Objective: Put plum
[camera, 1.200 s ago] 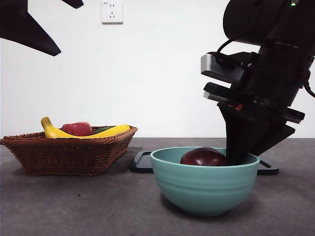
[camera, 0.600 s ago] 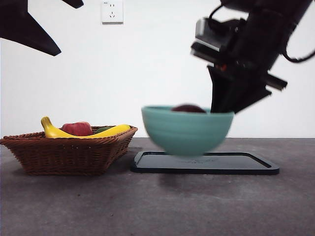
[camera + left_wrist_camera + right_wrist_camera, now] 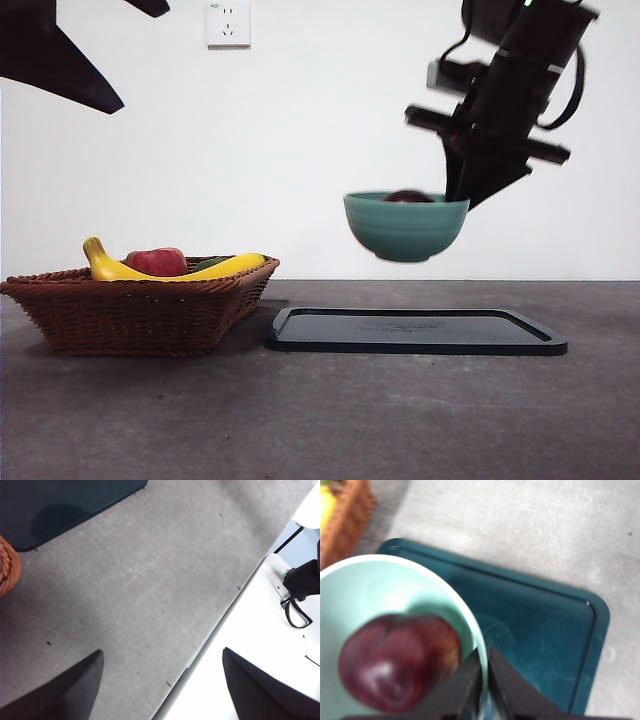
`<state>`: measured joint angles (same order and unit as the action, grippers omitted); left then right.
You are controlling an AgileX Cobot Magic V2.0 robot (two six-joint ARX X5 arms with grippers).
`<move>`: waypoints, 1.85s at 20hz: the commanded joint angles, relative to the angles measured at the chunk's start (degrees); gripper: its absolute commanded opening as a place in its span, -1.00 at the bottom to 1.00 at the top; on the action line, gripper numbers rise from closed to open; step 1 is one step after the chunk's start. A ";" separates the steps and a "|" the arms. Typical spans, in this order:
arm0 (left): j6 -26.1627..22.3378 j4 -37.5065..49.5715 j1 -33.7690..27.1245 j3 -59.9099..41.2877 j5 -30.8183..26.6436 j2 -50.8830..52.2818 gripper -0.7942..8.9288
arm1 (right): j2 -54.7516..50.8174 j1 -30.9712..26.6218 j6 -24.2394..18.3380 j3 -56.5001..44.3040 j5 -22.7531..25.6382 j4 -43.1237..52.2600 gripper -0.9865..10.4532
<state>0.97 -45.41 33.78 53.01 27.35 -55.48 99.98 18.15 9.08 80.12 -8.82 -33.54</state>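
Two arms here, only one busy. Biggest thing is the basket [image 3: 140, 305] off to the side with a banana [image 3: 215, 268] and apple [image 3: 156, 262] in it, then the dark tray [image 3: 415, 331] flat on the table.

Right gripper [image 3: 484, 680] has its jaws pinched tight on the rim of the bowl [image 3: 406, 228], one inside and one outside, holding it in the air above the tray, well clear of it. The plum [image 3: 400, 662] sits loose inside the bowl, right next to the inner jaw, so it rides along with the bowl rather than being gripped itself. It's basically round, no real long axis or pointing direction to worry about.

Left gripper [image 3: 160, 690] hangs over bare table, jaws spread wide, nothing in them.

My guess: the bowl goes straight down onto the tray next.
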 commanded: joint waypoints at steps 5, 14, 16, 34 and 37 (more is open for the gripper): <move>-0.07 0.13 0.37 0.55 0.33 -0.28 -0.07 | 10.58 -0.04 -0.72 2.34 -0.17 3.78 -0.81; -0.09 0.33 0.37 0.55 0.33 -0.28 -0.07 | 11.47 -0.02 -0.48 2.40 -0.11 3.54 -0.51; -0.09 0.33 0.37 0.55 0.33 -0.28 -0.07 | 9.29 -0.11 -0.46 2.43 0.02 3.06 -0.49; -0.09 0.37 0.37 0.55 0.33 -0.28 -0.07 | -46.40 1.99 -2.56 -15.56 -4.98 -16.20 -0.49; -0.09 0.33 0.37 0.55 0.33 -0.28 -0.07 | -53.90 3.21 -1.97 -23.02 -8.22 -16.20 -0.49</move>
<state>0.97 -45.43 33.78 53.01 27.35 -55.48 45.84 21.06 7.29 56.77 -16.84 -50.30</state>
